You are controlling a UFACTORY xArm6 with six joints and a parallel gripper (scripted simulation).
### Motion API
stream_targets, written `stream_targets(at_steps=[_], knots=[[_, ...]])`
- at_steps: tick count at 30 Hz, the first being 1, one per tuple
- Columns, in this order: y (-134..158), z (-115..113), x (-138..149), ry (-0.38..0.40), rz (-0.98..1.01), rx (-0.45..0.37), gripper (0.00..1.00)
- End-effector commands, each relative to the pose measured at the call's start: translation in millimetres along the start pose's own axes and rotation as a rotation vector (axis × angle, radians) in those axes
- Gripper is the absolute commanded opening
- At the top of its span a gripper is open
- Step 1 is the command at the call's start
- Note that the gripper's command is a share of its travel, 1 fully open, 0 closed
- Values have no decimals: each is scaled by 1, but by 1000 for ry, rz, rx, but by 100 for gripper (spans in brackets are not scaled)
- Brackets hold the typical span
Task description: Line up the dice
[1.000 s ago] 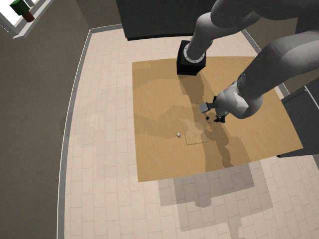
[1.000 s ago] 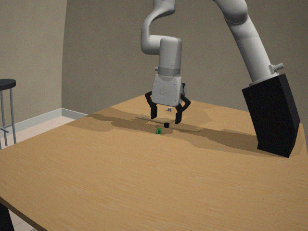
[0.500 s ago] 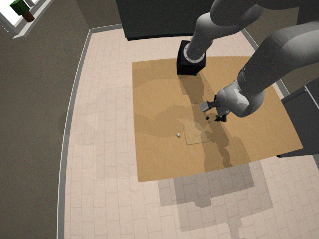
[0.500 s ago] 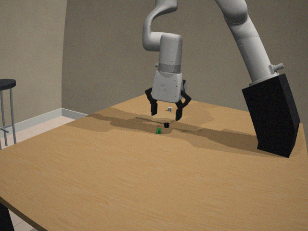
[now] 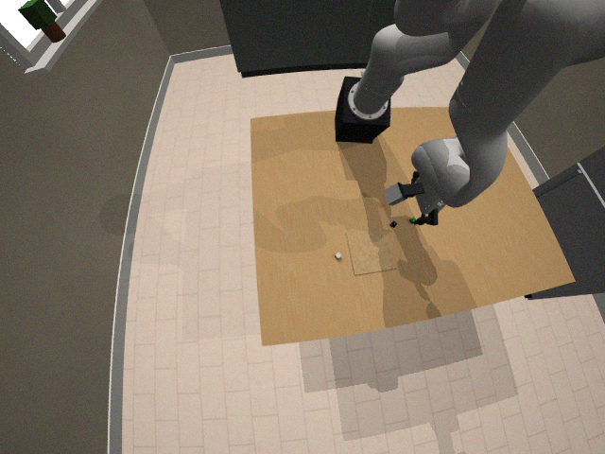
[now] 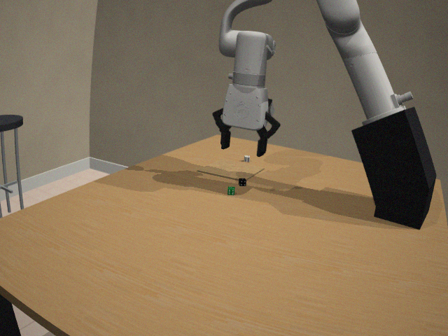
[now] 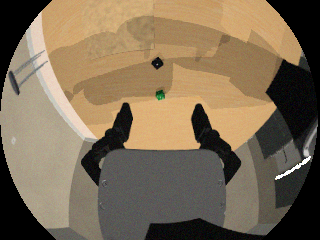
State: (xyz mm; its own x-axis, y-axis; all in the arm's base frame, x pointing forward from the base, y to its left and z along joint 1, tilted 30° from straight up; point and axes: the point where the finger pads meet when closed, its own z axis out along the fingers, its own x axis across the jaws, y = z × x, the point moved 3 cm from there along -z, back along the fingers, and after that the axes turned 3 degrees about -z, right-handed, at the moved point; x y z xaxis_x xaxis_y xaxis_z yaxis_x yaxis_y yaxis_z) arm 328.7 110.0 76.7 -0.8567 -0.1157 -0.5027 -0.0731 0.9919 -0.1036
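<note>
A thin tan mat [image 5: 373, 253] lies flat near the middle of the wooden table. A black die [image 5: 392, 223] [image 6: 241, 181] [image 7: 156, 63] sits on the table by the mat's far right corner. A green die [image 5: 412, 220] [image 6: 231, 190] [image 7: 160, 95] lies just right of the black one. My gripper [image 6: 240, 146] [image 7: 162, 110] is open and empty, hanging above the green die.
The robot's black base block [image 5: 362, 115] [image 6: 396, 168] stands at the far edge of the table. A stool [image 6: 8, 159] stands off the table. Dark cabinets [image 5: 571, 229] border the table's right side.
</note>
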Motion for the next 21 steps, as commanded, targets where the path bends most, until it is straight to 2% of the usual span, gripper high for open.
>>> stream_targets(at_steps=[1,10,21], knots=[[0,-19,-1,15,-2,11,100],[0,-43,-2,15,-2,11,100],[1,-55,-2,15,-2,11,100]])
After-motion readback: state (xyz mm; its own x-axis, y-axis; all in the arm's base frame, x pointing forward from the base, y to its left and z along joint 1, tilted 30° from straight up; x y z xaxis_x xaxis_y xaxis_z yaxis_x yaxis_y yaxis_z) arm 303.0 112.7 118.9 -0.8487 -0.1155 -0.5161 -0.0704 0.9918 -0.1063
